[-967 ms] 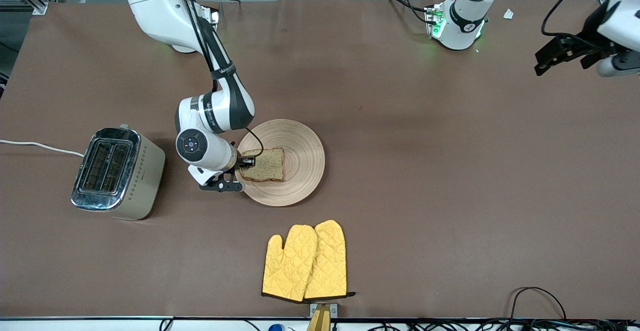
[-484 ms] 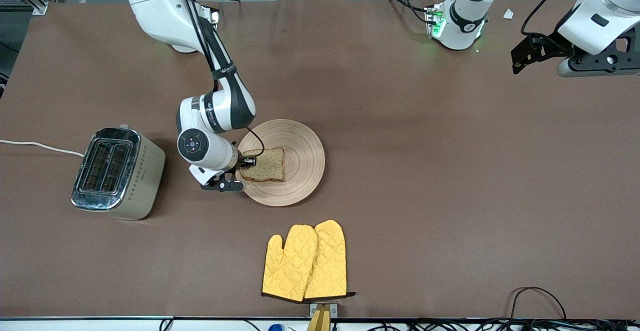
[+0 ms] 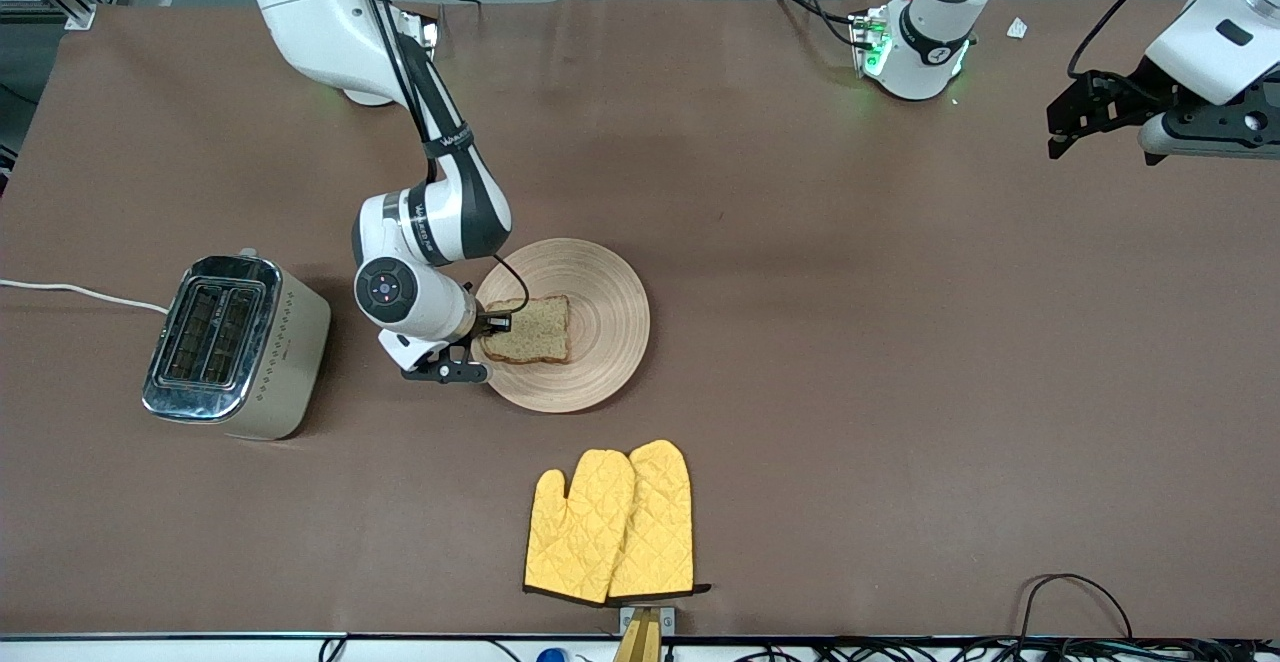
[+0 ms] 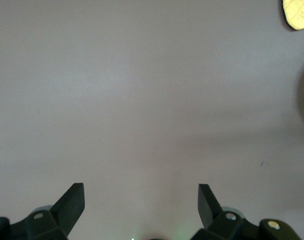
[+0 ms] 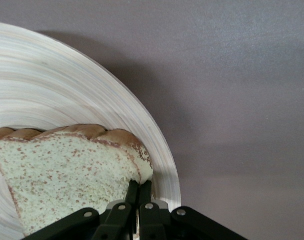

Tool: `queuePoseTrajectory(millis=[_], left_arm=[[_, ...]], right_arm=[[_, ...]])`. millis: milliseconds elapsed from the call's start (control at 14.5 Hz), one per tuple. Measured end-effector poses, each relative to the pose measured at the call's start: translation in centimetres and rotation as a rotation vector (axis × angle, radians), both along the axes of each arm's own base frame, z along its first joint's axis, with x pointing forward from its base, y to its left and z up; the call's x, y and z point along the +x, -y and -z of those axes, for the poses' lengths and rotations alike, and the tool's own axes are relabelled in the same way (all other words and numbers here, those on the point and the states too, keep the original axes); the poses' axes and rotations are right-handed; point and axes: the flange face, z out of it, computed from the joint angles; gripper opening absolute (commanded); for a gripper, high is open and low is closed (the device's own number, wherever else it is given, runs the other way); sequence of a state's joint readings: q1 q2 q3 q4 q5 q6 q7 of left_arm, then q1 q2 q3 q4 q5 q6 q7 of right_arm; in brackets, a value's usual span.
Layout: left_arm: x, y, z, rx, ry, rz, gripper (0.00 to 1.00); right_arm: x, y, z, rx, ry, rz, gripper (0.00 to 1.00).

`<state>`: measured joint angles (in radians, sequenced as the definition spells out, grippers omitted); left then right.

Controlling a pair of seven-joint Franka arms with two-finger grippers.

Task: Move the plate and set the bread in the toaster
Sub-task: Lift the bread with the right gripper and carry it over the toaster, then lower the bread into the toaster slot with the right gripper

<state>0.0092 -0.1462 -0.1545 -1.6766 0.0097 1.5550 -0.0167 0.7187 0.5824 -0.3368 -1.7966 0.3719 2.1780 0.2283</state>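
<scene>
The brown bread slice [image 3: 531,330] lies on the round wooden plate [image 3: 610,314] in the middle of the table. My right gripper [image 3: 491,325] is at the plate's edge toward the toaster, shut on the corner of the bread [image 5: 67,175]; its jaws pinch the crust over the plate's rim [image 5: 161,165] in the right wrist view [image 5: 139,187]. The cream toaster [image 3: 235,345] with its chrome top stands toward the right arm's end of the table, both slots empty. My left gripper [image 3: 1060,127] is open and empty, high over the table's end by the left arm's base [image 4: 141,192].
A pair of yellow oven mitts [image 3: 612,522] lies nearer the front camera than the plate; a mitt tip shows in the left wrist view [image 4: 297,12]. The toaster's white cord [image 3: 80,292] runs off the table's edge. Cables lie along the front edge.
My left arm swung about over its end of the table, first inward, then slightly back. The right gripper and bread have barely moved; the slice looks slightly tilted up at the gripped corner.
</scene>
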Motion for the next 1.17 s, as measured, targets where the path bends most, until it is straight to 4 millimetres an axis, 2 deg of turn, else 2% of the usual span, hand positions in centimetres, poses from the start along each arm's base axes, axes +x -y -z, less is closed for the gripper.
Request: queuePoseTrajectory(millis=[138,207,345,484,691,829,1036,1175], left_arm=[[0.2,0.0,-0.1,-0.002,0.014,0.0,1.0],[0.3,-0.1,0.0,-0.003,0.016,-0.002,1.0],[0.4,-0.4,0.2,-0.003,0.013,-0.009,1.0],[0.7,-0.9,0.5,-0.003,0.006,-0.018,1.0],[1.1,-1.5,1.0,-0.004,-0.001,-0.029,1.0],[1.2,-1.9,1.1,-0.004,-0.001,-0.036,1.0],[1.3,-2.2,1.1,-0.005,-0.001,-0.044,1.0],[1.4,-2.3,1.3,-0.005,-0.004,-0.045,1.0]], right_arm=[[0.3,-0.8,-1.7,-0.016,-0.023,-0.025,0.0],[0.8,-1.2,-3.5,-0.043,-0.027,-0.047,0.0],[1.8,-0.9,-8.5,-0.09,-0.018,-0.064,0.0],[2.5,0.9,-13.6,-0.128,0.022,-0.06,0.01],[2.5,3.5,-19.1,-0.321,0.08,-0.047,0.01],[1.6,3.7,-21.2,-0.535,0.1,-0.036,0.01],[-0.2,3.5,-22.1,-0.852,0.093,-0.064,0.01],[-0.5,5.1,-22.5,-1.036,0.066,-0.063,0.01]])
